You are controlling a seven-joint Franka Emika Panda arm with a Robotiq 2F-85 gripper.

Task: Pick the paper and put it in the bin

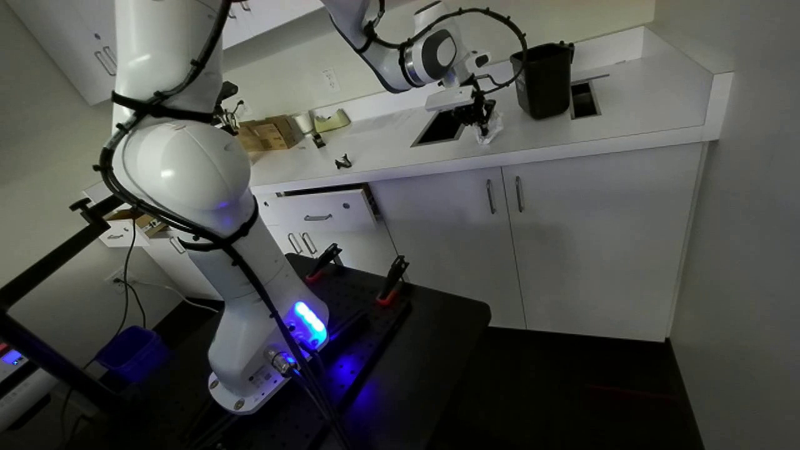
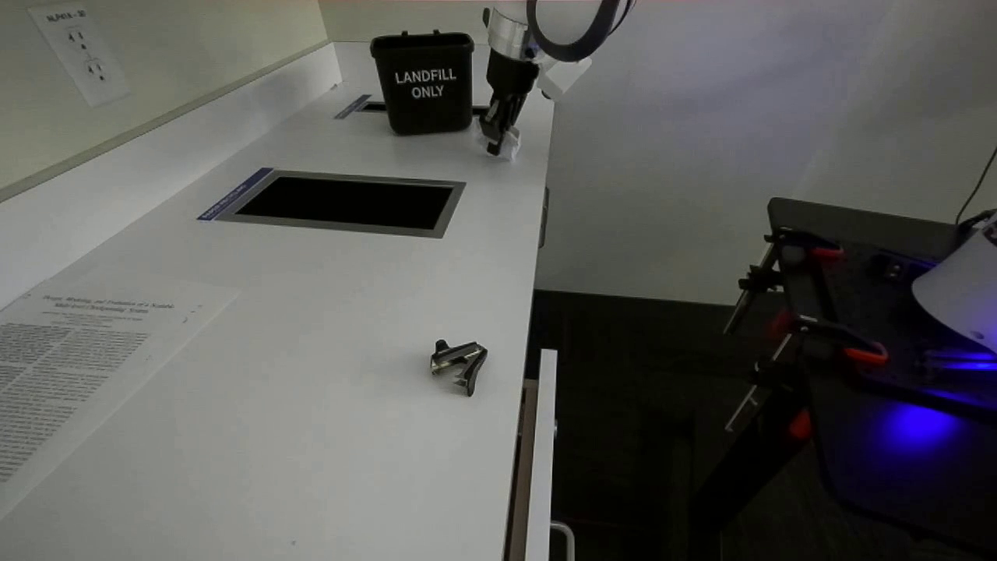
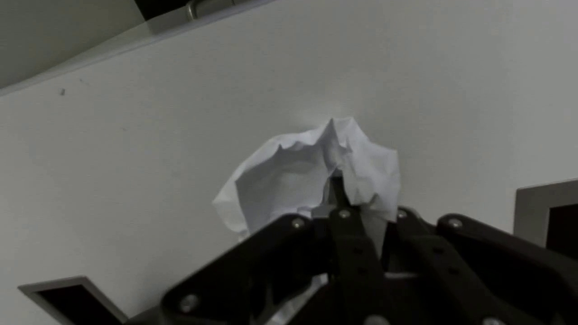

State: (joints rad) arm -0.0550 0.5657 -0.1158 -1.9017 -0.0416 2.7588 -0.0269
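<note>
Paper (image 3: 289, 176), crumpled, pinched in my gripper (image 2: 493, 139), low near front edge of counter (image 2: 350, 389); touching top or apart, can't tell. Bin (image 1: 545, 81) near, toward back edge and walled-end corner: likely lift past rim, then across.

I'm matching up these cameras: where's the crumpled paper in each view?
In an exterior view, crumpled paper: upper part, right of centre.
In an exterior view, crumpled paper: upper middle.
In the wrist view, crumpled paper: near centre.
Shared landmark: a grey-framed dark rectangle, left of the crumpled paper in both exterior views, right in the wrist view.
</note>
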